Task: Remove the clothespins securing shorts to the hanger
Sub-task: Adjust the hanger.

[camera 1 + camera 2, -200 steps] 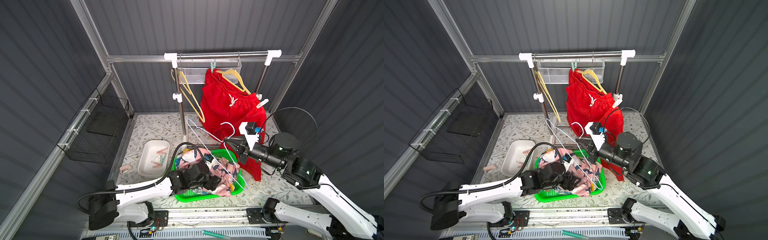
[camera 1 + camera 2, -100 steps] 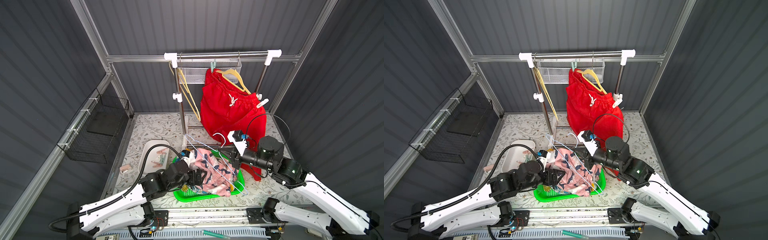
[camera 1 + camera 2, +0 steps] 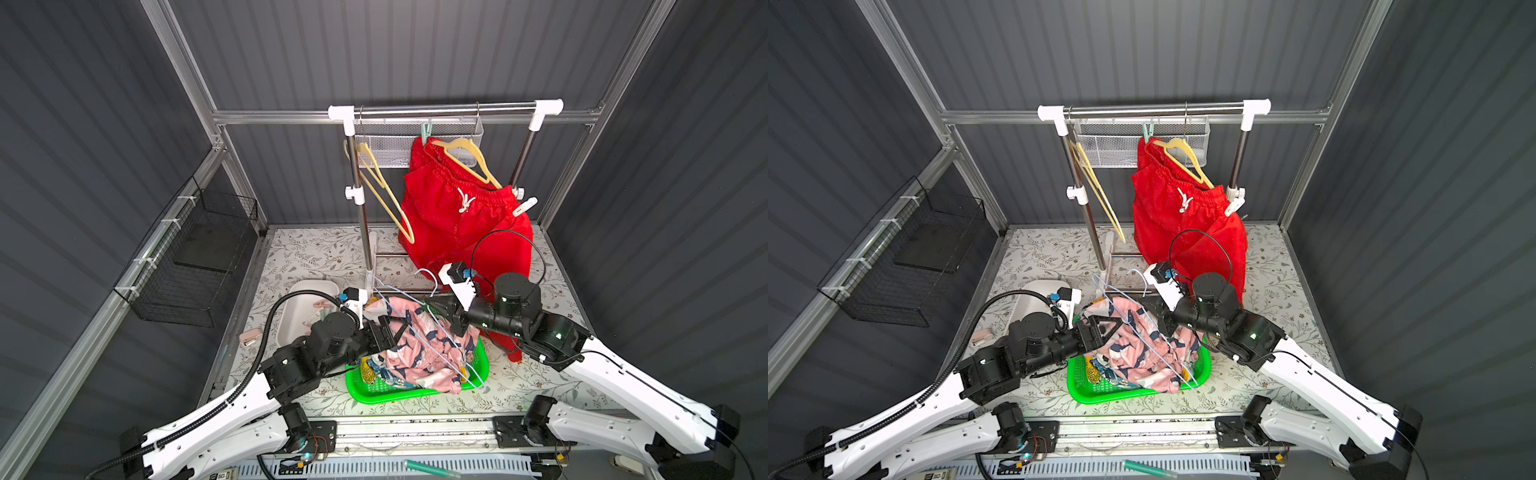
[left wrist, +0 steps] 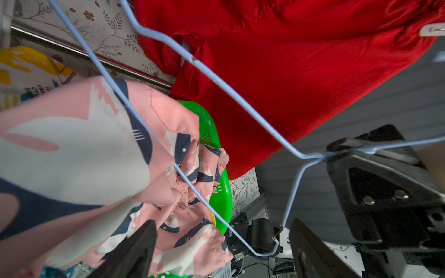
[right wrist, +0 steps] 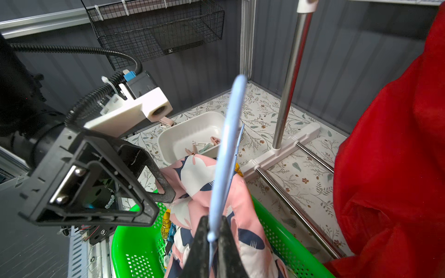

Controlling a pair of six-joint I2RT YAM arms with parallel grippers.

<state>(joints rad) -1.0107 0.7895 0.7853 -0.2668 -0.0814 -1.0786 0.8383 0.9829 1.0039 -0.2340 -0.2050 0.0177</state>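
The blue hanger (image 5: 228,134) is pinched by the right gripper (image 5: 213,223) — best held dead steady while the left gripper (image 4: 221,223), spread wide beside the pink shorts (image 4: 96,149), is eased in. A white clothespin (image 3: 524,206) is left on the red shorts (image 3: 449,224).

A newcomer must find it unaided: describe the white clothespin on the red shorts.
Find the steel clothes rail at the back, where the red shorts hang on a yellow hanger. Follow their waistband to its lower end: the white clothespin is clipped there. Unlike it, the mint green clothespin sits up by the rail.
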